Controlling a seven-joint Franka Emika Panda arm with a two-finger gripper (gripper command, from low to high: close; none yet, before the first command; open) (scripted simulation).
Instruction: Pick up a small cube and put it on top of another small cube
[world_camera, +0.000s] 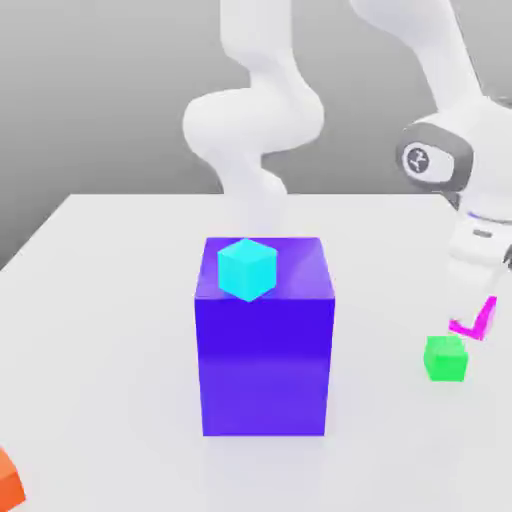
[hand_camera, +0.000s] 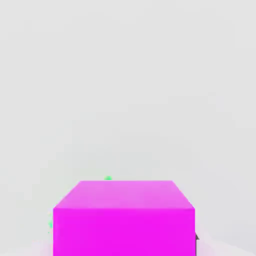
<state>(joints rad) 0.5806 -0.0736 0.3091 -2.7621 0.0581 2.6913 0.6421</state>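
Observation:
The small cube (world_camera: 487, 314), bright magenta, sits between the fingertips of my gripper (world_camera: 472, 312) at the exterior view's right, and only its lower edges show past the white fingers. The gripper is shut on it. In the hand view the same magenta cube (hand_camera: 124, 217) looms close to the camera. Another small cube (world_camera: 445, 358), bright green, rests on the white table just below and slightly to the left of the held cube in the exterior view. Slivers of this green cube (hand_camera: 108, 178) peek out from behind the magenta one in the hand view.
A big blue-violet block (world_camera: 264, 350) stands mid-table with a small cyan cube (world_camera: 246, 268) on its top. An orange cube (world_camera: 8, 478) lies at the front left corner of the exterior view. The arm's white base (world_camera: 250, 130) rises behind the block.

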